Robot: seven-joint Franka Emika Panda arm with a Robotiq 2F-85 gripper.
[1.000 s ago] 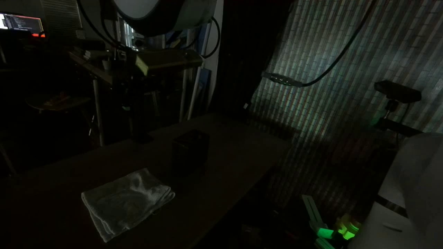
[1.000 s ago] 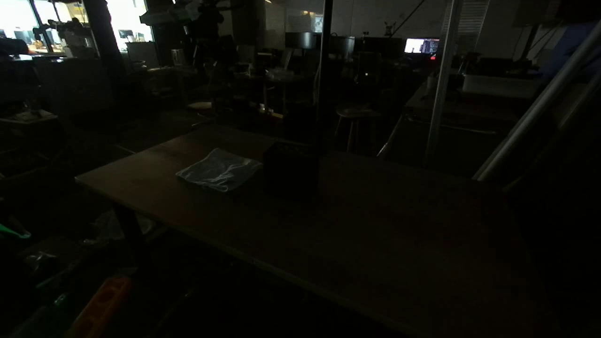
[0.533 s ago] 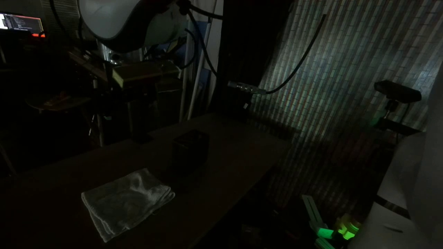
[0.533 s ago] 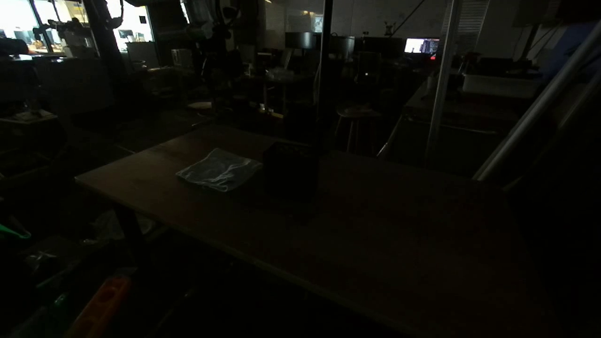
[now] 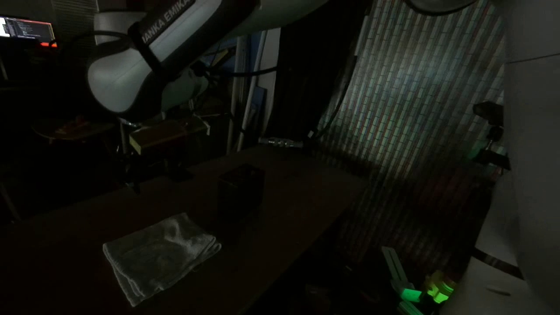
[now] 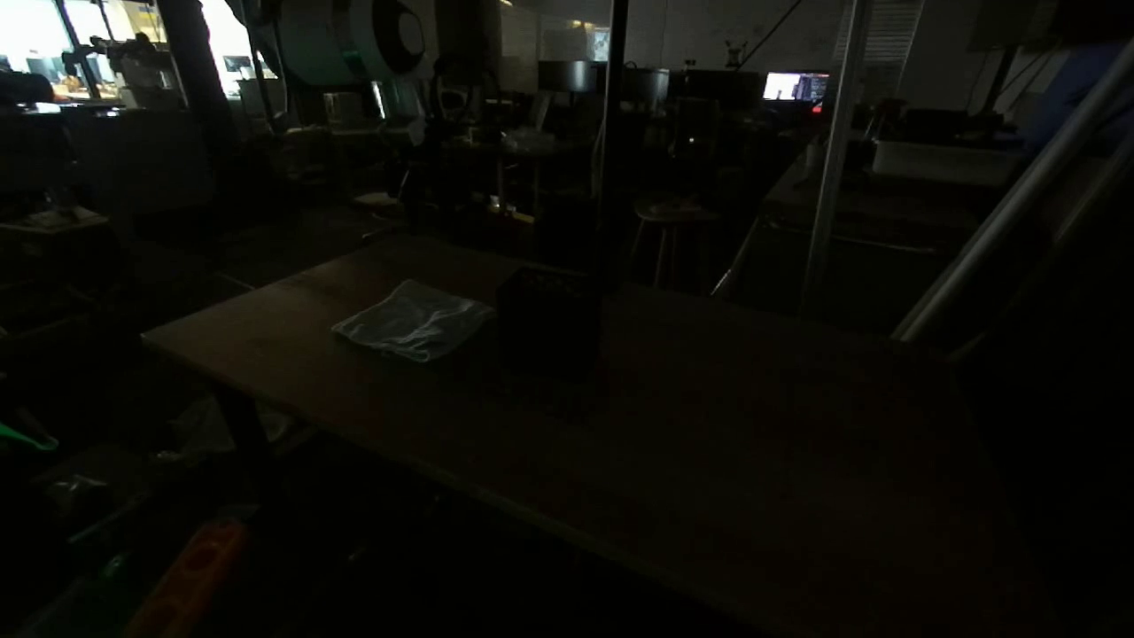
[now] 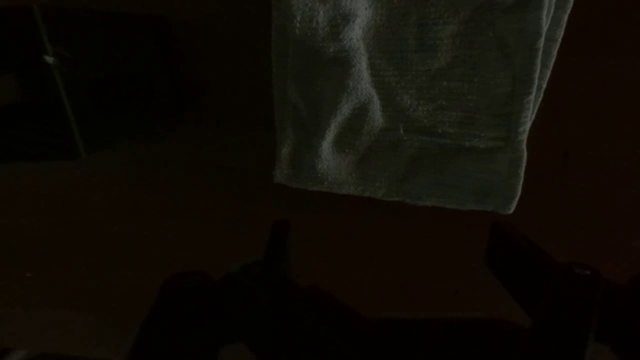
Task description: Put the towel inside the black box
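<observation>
The scene is very dark. A grey folded towel [image 5: 162, 256] lies flat on the table in both exterior views [image 6: 412, 321]. It fills the upper right middle of the wrist view [image 7: 410, 100]. The black box [image 5: 240, 192] stands upright beside it, also in an exterior view [image 6: 549, 332]. A dark shape at the wrist view's upper left appears to be the box [image 7: 125, 85]. My gripper [image 7: 390, 224] is open and empty, its fingertips apart from the towel's edge in the picture. Its height is unclear. In the exterior views the fingers are too dark to make out.
The dark table [image 6: 753, 443] bears the towel and box. My arm [image 5: 122, 78] hangs above the table's far side, with a cable along it. A dark vertical pole [image 6: 611, 177] and a stool [image 6: 673, 213] stand behind the table. A camera [image 5: 490, 111] is mounted near the wall.
My arm has come down toward the table and shows more fully in both exterior views. The towel and the black box have not moved.
</observation>
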